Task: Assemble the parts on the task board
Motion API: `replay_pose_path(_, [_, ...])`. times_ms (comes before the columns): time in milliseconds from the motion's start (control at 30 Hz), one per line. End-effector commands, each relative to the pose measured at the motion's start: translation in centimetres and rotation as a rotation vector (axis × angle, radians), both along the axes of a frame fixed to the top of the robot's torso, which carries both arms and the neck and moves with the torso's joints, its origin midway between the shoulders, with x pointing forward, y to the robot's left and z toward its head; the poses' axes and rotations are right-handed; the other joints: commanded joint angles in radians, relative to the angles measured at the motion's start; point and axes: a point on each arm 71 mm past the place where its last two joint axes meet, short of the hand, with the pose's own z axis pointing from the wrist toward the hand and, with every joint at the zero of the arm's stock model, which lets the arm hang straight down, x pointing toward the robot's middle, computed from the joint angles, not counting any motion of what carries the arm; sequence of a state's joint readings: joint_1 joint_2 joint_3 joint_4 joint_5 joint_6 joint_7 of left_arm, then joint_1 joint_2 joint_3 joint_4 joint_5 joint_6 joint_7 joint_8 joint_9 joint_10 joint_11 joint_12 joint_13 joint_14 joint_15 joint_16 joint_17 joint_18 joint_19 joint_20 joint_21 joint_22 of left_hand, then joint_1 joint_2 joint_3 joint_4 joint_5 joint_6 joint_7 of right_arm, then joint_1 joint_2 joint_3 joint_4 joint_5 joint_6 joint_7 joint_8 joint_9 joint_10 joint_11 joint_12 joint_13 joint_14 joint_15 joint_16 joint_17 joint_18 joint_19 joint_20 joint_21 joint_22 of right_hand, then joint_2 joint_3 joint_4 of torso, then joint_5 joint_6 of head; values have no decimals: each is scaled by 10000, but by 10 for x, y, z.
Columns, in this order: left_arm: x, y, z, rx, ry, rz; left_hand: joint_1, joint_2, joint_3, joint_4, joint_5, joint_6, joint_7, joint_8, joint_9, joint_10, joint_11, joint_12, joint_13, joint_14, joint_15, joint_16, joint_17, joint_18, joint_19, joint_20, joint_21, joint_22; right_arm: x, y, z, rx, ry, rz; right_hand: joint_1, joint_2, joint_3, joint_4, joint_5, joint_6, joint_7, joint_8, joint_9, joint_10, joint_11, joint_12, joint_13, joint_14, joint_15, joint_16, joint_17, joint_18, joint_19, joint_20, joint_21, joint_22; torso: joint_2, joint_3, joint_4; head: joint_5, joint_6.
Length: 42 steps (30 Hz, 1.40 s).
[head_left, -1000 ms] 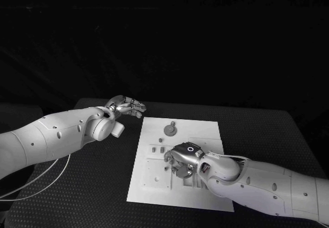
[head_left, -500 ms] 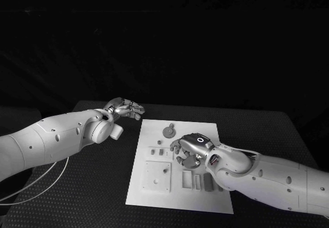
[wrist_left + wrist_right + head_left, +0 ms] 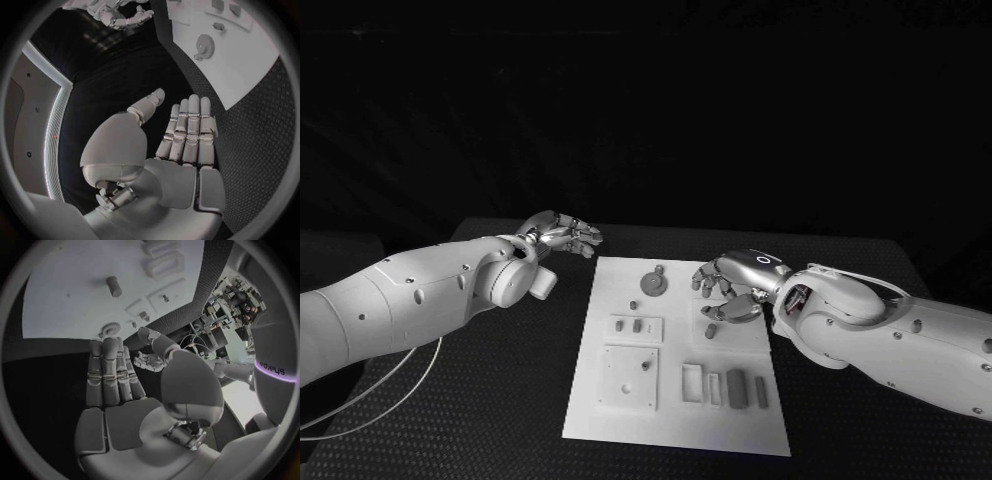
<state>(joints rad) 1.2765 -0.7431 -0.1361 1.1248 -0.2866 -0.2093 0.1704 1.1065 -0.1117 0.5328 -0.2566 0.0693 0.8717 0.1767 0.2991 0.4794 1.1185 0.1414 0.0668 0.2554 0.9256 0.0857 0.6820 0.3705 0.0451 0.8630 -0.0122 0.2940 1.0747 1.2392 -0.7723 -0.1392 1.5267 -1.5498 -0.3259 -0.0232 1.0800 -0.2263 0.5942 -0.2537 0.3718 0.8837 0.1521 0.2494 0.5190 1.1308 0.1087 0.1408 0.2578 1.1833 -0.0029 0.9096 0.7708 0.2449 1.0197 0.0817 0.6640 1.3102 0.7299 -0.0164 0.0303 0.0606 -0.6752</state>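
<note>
Board: white plate (image 3: 678,410) in the lower middle of the head view, on the black table (image 3: 848,270).
Parts: gear (image 3: 655,279) near the board's upper edge; short peg (image 3: 711,330) standing right of centre; bars (image 3: 736,386) in slots, lower right.
Left hand (image 3: 561,231): upper left of the board, off it, fingers straight and together, holding nothing.
Right hand (image 3: 733,288): above the board's upper right, fingers loosely curled, apparently empty.
Risk: lowering the right hand carelessly likely tips the peg or nudges the gear.

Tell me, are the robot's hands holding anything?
No. The left hand has straight fingers and the right hand loosely curled ones, with nothing in them, off the board.
</note>
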Motion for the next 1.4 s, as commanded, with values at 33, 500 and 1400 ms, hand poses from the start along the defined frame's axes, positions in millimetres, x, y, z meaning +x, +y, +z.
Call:
replay_pose_path(33, [0,-2,2,-101,-84,-152,25,34,-61,7,-57,-39,0,67,-10,44,-13,44,-11,68,17,-47,20,3,71,4,-50,-11,1,-5,-10,-1172,663,62,-185,-52,-242,6,3,-135,-125,-27,-25,-279,79,-118,-52,-154,68,53,-20,169,-186,20,17,196,9,-4,-1,-17,20])
replay_pose_path(500, [0,-2,2,-101,-81,-154,22,32,-66,11,-57,-36,-1,70,-11,48,-15,45,-13,71,17,-60,37,3,74,4,-54,-10,1,-14,-36,-2317,873,-10,-234,-137,-495,270,24,-296,-226,30,-58,-651,231,-243,-134,-480,219,330,-34,169,-429,86,44,198,13,-8,38,-72,2])
replay_pose_path(1400, [0,0,2,-95,-71,-139,18,39,-71,20,-57,-35,-3,73,-14,53,-16,44,-18,77,17,-82,67,3,79,3,-61,-8,-2,-1,-56,-2200,636,167,423,1076,-566,-340,43,344,-39,484,-70,388,-189,385,104,-47,-182,801,-335,169,-76,-94,394,179,11,-11,32,-39,-87])
